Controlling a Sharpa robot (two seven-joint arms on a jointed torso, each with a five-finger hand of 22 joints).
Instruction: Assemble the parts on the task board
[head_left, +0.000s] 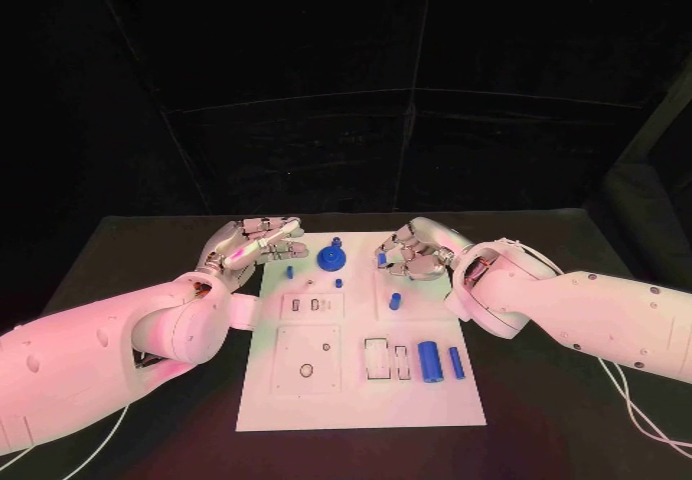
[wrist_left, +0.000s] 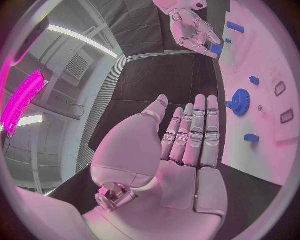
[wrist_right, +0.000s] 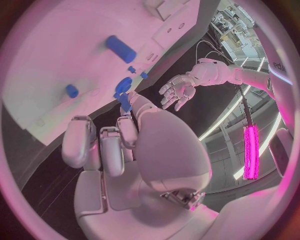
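Note:
The white task board (head_left: 361, 400) lies in the middle of the table. At its far right edge my right hand (head_left: 414, 255) pinches a small blue part (head_left: 382, 258) between thumb and finger; the same part (wrist_right: 125, 103) shows at the fingertips in the right wrist view. My left hand (head_left: 260, 245) hovers at the board's far left corner with fingers straight and apart, holding nothing (wrist_left: 187, 145). A blue gear (head_left: 332, 260) stands on the board between the two hands. Small blue pegs (head_left: 290, 271) (head_left: 394, 299) stand near it.
Two blue cylinders (head_left: 428, 362) (head_left: 456, 362) lie side by side on the board's near right part, beside a rectangular slot (head_left: 376, 360). A square recess with a round hole (head_left: 309, 362) takes up the near left part. Black table surrounds the board.

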